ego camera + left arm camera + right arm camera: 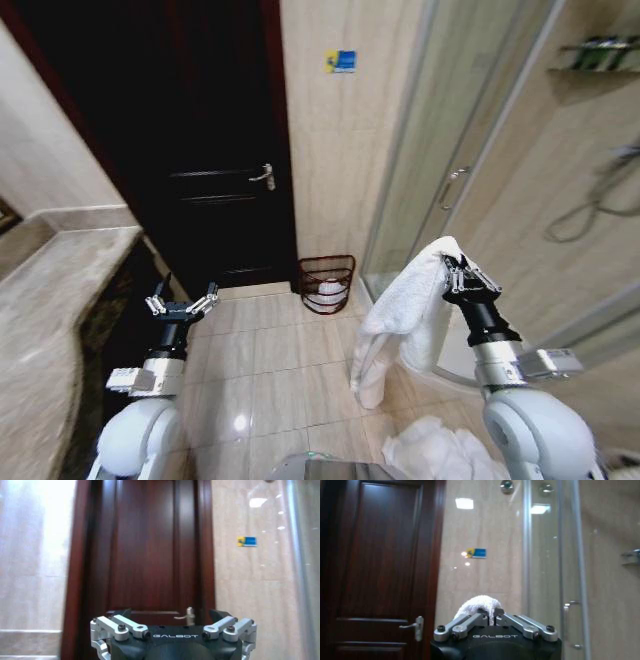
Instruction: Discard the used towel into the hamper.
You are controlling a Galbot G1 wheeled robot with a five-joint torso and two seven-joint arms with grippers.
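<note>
On the floor nearest the robot lies a crumpled white cloth [435, 450]. Above it, on the robot's right, the right pincer [460, 272] is clamped on the white towel [405, 315], which hangs down in long folds over the tiles; the wrist view shows a tuft pinched between the fingers [470, 619]. On the robot's left, beside the stone counter [50, 320], the left pincer [182, 301] is raised with its fingers spread and nothing between them. Farther off, the hamper [326, 283] stands on the floor against the tiled wall, between the dark door [200, 140] and the glass shower enclosure [450, 150], with something white inside.
</note>
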